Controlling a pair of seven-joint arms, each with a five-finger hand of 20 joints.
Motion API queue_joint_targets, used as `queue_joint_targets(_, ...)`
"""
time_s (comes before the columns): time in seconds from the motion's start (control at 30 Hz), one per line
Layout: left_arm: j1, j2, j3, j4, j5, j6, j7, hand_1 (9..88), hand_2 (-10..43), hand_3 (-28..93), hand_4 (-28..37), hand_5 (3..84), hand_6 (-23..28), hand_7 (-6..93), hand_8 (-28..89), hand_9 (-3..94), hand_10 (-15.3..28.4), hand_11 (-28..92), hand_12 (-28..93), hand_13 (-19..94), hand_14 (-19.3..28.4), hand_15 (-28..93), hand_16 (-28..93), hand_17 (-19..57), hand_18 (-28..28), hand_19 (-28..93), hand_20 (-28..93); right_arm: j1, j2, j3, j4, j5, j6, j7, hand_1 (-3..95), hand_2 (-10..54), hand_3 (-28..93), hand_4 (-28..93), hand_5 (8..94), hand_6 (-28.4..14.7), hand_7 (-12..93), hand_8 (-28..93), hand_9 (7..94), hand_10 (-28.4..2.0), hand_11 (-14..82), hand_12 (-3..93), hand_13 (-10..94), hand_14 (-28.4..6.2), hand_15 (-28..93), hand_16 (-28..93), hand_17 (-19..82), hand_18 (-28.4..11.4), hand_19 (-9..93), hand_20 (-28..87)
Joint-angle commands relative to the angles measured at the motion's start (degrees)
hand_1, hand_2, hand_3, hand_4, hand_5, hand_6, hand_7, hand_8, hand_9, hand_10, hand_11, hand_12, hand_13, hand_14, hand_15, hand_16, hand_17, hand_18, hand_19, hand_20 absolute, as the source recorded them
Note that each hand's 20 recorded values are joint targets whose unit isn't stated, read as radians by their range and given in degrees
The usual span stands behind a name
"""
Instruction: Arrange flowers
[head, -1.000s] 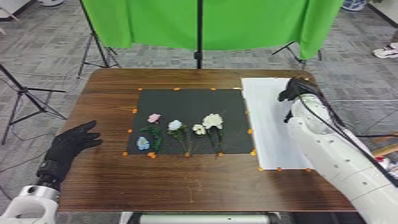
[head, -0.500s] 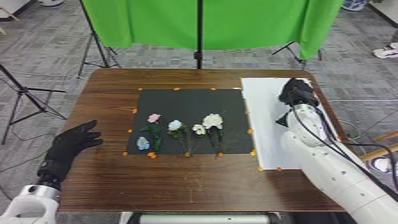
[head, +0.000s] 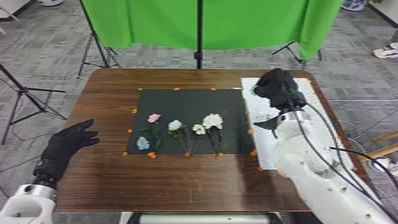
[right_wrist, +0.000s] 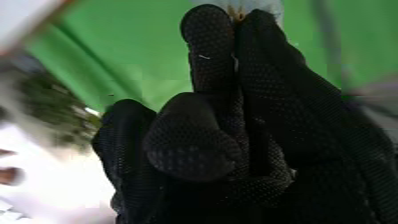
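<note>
One right hand is swinging toward the flowers, likely coming from a pick, fingers mostly curled, any hold unclear.

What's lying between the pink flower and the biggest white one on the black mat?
In the head view, a bluish-white flower and a small cream flower lie between them.

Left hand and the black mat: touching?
Apart. The head view shows brown table between the left hand and the left edge of the black mat.
</note>
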Motion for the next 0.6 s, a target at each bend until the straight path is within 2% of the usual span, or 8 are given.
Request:
queue_joint_targets(0.03,0.58,-0.39,-0.08,-0.16,0.61,-0.68,-0.60,26.8,9.9,62,-28.3,41.0,5.1,11.5,-7,44.9,14.1,22,12,41,19.4,25,-2,9.0,14.7,19,22,-7.54,-5.63,-4.77,0.41,-7.77,3.70,-4.11,60.6,-9.5,61,-19,79.6,-1.0,22,9,87.4,-9.2,11.7,45.7,87,-2.3,67,36,62,-15.1,93,59)
queue_joint_targets(0.6,1.23,-0.78,-0.43,-0.44,0.67,-0.55,-0.72,26.8,9.9,61,-28.3,40.9,5.0,11.7,-7,44.9,14.0,22,12,41,19.3,26,-1,8.4,14.9,20,22,-9.88,-5.57,-3.89,1.04,-10.79,0.51,-4.92,59.3,-9.5,61,-19,77.3,0.1,25,7,85.5,-8.9,10.4,44.7,86,-2.7,67,37,61,-15.0,93,59)
